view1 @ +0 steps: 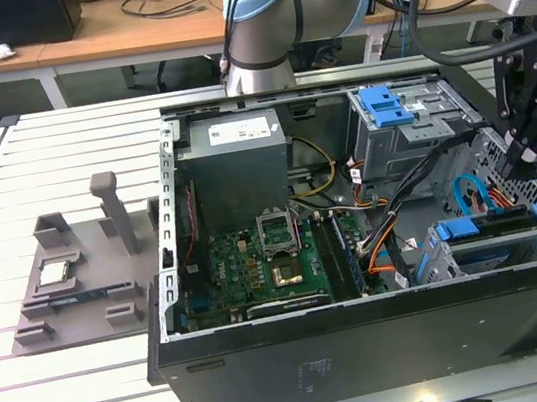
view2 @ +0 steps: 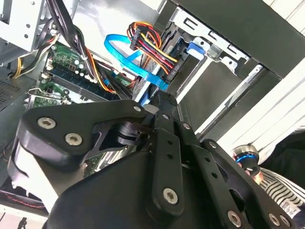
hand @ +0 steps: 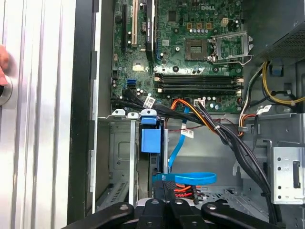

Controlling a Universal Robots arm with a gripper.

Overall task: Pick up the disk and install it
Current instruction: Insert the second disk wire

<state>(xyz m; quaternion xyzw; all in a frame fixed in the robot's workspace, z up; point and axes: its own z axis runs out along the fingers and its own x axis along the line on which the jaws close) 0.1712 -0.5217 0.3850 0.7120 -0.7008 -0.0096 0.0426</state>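
The disk sits in the drive cage at the case's corner on the exterior view's right, with its blue carrier bracket showing along the top edge. In the first wrist view that bracket's blue tab stands edge-on in the cage slot. My gripper hovers just above and beyond the disk, near the blue data cable. In both wrist views its black fingers lie pressed together with nothing between them. The fingertips point down beside the cage, close to the cable loop.
The open computer case lies on a slatted white table. A blue latch plate tops the upper cage. A grey fixture on the exterior view's left holds a processor chip. A person's hand is at the table's edge.
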